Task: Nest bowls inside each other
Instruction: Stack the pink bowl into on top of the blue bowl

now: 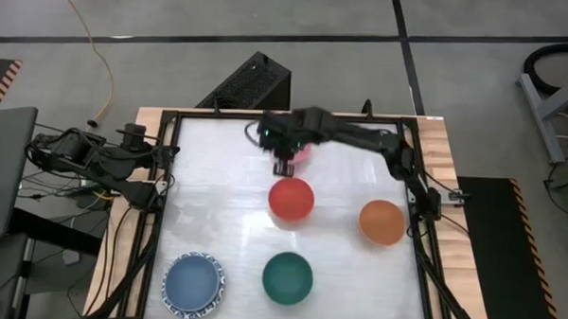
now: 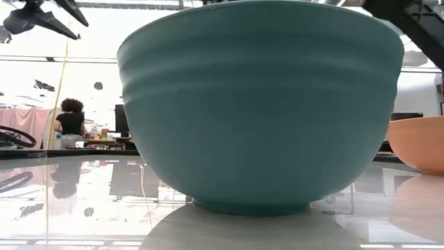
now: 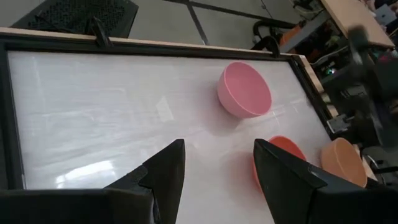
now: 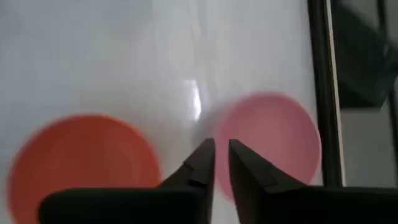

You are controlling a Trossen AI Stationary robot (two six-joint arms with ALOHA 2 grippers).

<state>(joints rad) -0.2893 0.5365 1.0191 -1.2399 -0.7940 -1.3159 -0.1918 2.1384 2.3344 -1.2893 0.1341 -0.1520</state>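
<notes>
Five bowls stand on their bases on the white table. A pink bowl [image 1: 301,153] is at the far middle, a red bowl [image 1: 291,199] just nearer, an orange bowl [image 1: 382,222] to the right, a dark green bowl [image 1: 287,278] near the front, and a blue bowl inside a wider patterned dish [image 1: 193,282] at the front left. My right gripper [image 4: 222,158] hangs above the table between the pink bowl [image 4: 273,137] and the red bowl [image 4: 87,165]. Its fingers are a narrow gap apart, with nothing between them. My left gripper [image 3: 217,149] waits open at the table's left edge.
A dark frame [image 1: 159,221] runs round the table. Bare white surface lies at the far left and between the blue and red bowls. In the low view the green bowl [image 2: 260,104] fills most of the picture, with the orange bowl [image 2: 420,142] beside it. A person stands far off in the room.
</notes>
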